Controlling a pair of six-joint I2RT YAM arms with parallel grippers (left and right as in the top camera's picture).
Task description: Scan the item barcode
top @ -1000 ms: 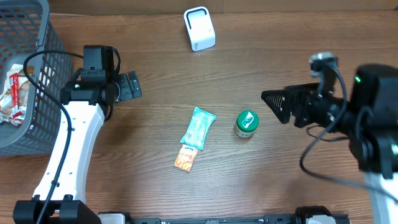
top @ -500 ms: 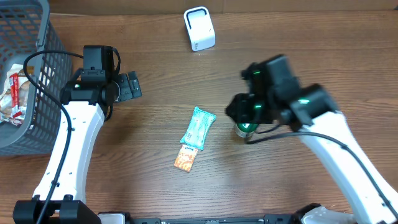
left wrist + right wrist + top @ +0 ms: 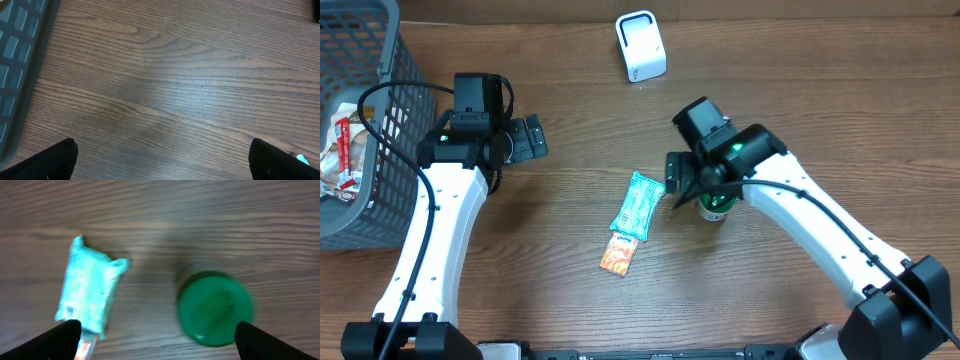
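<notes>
A small jar with a green lid point(image 3: 717, 207) stands upright in the middle of the table, and its lid point(image 3: 215, 307) shows in the lower right half of the right wrist view. My right gripper point(image 3: 688, 189) hovers over the jar's left side, open point(image 3: 160, 340), holding nothing. A teal packet point(image 3: 639, 205) lies just left of the jar, with an orange packet point(image 3: 619, 256) at its near end. The white scanner point(image 3: 640, 46) stands at the back edge. My left gripper point(image 3: 527, 140) is open point(image 3: 162, 160) over bare wood at the left.
A grey plastic basket point(image 3: 365, 120) with a few packets inside stands at the far left; its rim point(image 3: 15, 65) shows in the left wrist view. Bare wood lies between the packets and the scanner.
The right arm swung in from the right side of the table to above the jar and teal packet, its jaws narrowing and then spreading wide. The left arm stayed still.
</notes>
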